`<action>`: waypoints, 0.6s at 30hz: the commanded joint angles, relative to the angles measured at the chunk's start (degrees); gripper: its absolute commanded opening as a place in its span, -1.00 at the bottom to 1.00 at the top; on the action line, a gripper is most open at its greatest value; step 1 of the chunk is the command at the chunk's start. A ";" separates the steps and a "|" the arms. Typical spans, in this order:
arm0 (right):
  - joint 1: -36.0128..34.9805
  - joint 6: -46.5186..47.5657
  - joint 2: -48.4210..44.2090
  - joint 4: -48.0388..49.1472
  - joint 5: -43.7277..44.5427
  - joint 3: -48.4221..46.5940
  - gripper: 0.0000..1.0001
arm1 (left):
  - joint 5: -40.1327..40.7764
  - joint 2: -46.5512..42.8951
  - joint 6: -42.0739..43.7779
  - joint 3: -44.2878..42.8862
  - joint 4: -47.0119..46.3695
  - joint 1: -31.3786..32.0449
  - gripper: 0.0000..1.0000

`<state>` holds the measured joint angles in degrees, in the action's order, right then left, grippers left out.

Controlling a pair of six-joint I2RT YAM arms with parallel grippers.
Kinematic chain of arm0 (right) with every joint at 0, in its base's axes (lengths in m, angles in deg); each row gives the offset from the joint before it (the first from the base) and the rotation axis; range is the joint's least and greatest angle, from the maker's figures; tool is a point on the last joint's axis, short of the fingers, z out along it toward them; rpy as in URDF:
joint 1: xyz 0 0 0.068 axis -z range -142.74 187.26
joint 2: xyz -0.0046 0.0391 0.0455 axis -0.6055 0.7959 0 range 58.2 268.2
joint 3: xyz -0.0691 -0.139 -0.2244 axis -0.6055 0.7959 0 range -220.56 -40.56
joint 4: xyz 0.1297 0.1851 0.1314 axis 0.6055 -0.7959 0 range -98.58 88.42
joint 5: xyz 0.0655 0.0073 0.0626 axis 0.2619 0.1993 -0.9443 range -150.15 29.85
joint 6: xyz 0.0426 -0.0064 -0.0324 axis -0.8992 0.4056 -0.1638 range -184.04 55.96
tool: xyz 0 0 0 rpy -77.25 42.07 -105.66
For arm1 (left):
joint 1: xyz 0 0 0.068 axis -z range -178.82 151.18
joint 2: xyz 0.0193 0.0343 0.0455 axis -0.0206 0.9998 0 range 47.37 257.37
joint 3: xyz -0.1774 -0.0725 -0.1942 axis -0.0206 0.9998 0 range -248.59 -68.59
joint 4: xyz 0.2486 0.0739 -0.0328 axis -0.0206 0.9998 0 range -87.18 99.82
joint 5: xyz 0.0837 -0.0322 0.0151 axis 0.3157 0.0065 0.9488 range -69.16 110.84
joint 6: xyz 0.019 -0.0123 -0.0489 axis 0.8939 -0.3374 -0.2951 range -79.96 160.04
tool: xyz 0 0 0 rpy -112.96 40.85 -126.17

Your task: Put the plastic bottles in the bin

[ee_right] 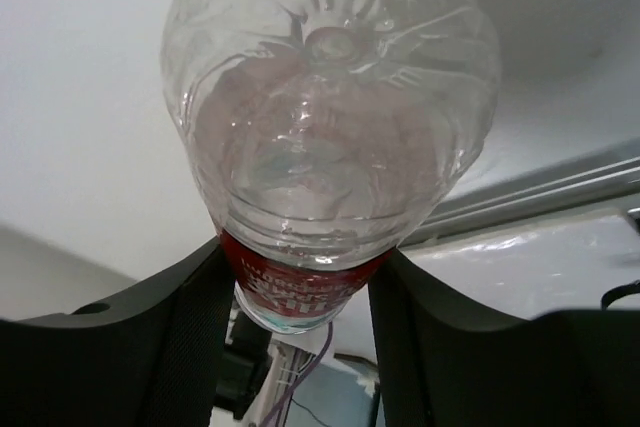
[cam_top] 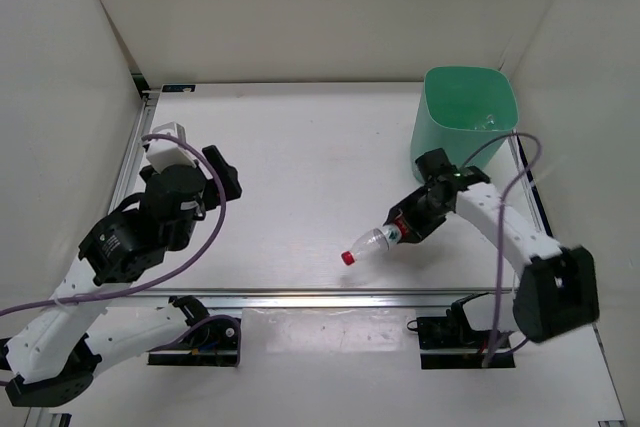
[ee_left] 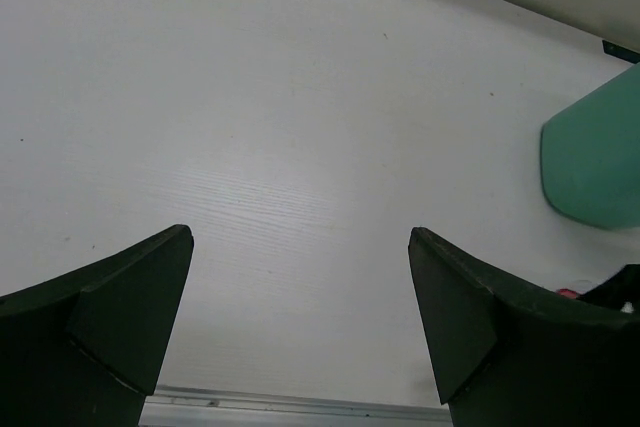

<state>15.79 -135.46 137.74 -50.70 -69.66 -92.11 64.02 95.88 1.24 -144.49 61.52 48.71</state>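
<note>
The right jaws are clamped on the red-labelled bottle, 1 finger on each side of the red label band, as the right wrist view shows close up, where the bottle fills the upper part of the picture with its clear ribbed end toward the camera. Seen from above, this bottle lies tilted, its red cap pointing toward the near left and its other end in the jaws, over the right half of the desk, near the front rail. Whether the cap touches the desk I cannot tell. The bin stands upright at the far right corner of the desk, well apart from the bottle and beyond the right arm. Something clear glints inside the bin near its near right rim, too small to make out. The left arm is folded over the left side of the desk, and its jaws are wide apart with nothing between them; the left wrist view shows only bare desk between the 2 dark fingers, with a part of the bin at the right edge.
</note>
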 commanded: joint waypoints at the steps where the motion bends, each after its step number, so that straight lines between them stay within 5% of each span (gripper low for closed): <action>1: -0.41 2.34 -12.46 -7.29 1.86 -10.21 -0.53 | 2.34 -2.80 -0.56 0.83 0.64 0.28 1.00; 5: 0.90 8.29 -18.99 -8.97 12.80 -29.09 -0.58 | 1.83 -4.21 -1.10 4.00 -2.18 0.28 1.00; 10: 5.11 22.87 -11.27 -6.53 36.83 -55.45 -0.60 | -0.02 -1.58 -1.10 5.32 -2.71 0.28 1.00; 12: 8.19 31.75 -6.61 0.65 39.39 -58.65 -0.60 | -0.55 -0.53 -0.30 5.32 -2.71 0.28 1.00; 18: 19.97 37.40 5.51 9.84 42.39 -66.65 -0.50 | -3.54 1.23 1.01 4.19 -1.93 0.28 1.00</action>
<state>32.38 -104.55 136.72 -45.37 -32.79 -156.54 61.81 97.63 1.43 -139.38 59.55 48.71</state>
